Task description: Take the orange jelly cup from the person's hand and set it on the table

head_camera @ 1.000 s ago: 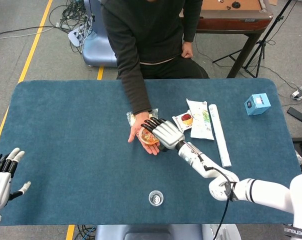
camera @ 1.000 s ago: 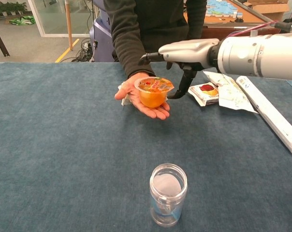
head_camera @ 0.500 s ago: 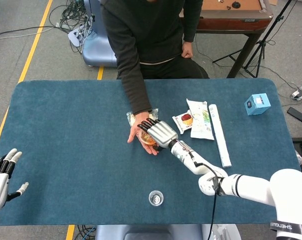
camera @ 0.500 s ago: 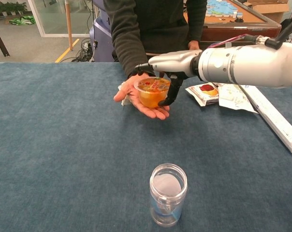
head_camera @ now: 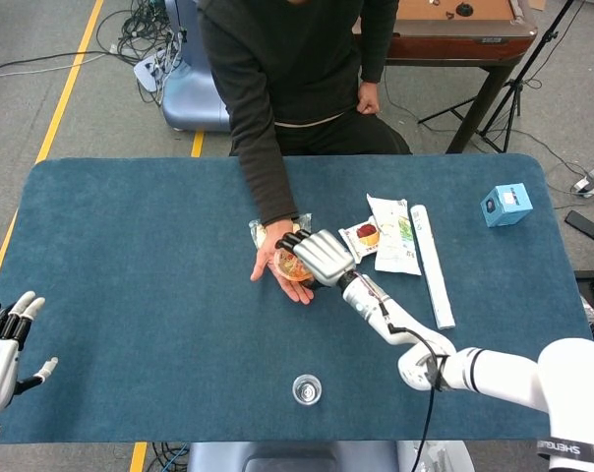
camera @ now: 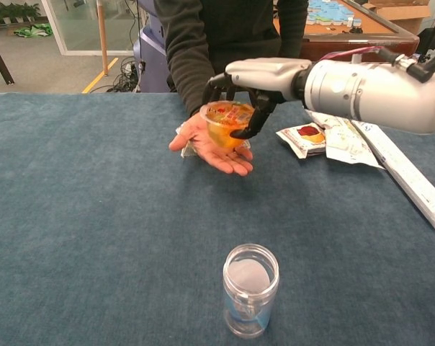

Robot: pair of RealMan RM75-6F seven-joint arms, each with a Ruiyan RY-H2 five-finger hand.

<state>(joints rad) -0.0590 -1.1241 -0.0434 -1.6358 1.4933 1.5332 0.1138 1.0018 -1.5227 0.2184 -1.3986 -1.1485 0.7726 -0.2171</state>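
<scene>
The orange jelly cup (head_camera: 292,265) (camera: 222,127) sits tilted just above the person's upturned palm (head_camera: 269,258) (camera: 216,154), near the table's middle. My right hand (head_camera: 323,257) (camera: 266,73) reaches over it from the right. Its fingers curl over the cup's far rim and the thumb presses the near side, so it grips the cup. My left hand (head_camera: 4,340) hovers at the table's near left corner, fingers spread and holding nothing; the chest view does not show it.
A clear open jar (head_camera: 306,389) (camera: 250,288) stands near the front edge. Snack packets (head_camera: 393,234) (camera: 309,137) and a white roll (head_camera: 432,267) (camera: 402,171) lie right of the hands. A blue box (head_camera: 505,205) sits far right. The person sits behind the table.
My right hand's fingers have closed around the jelly cup. The cup has tipped and risen slightly off the person's palm. The left hand has barely moved.
</scene>
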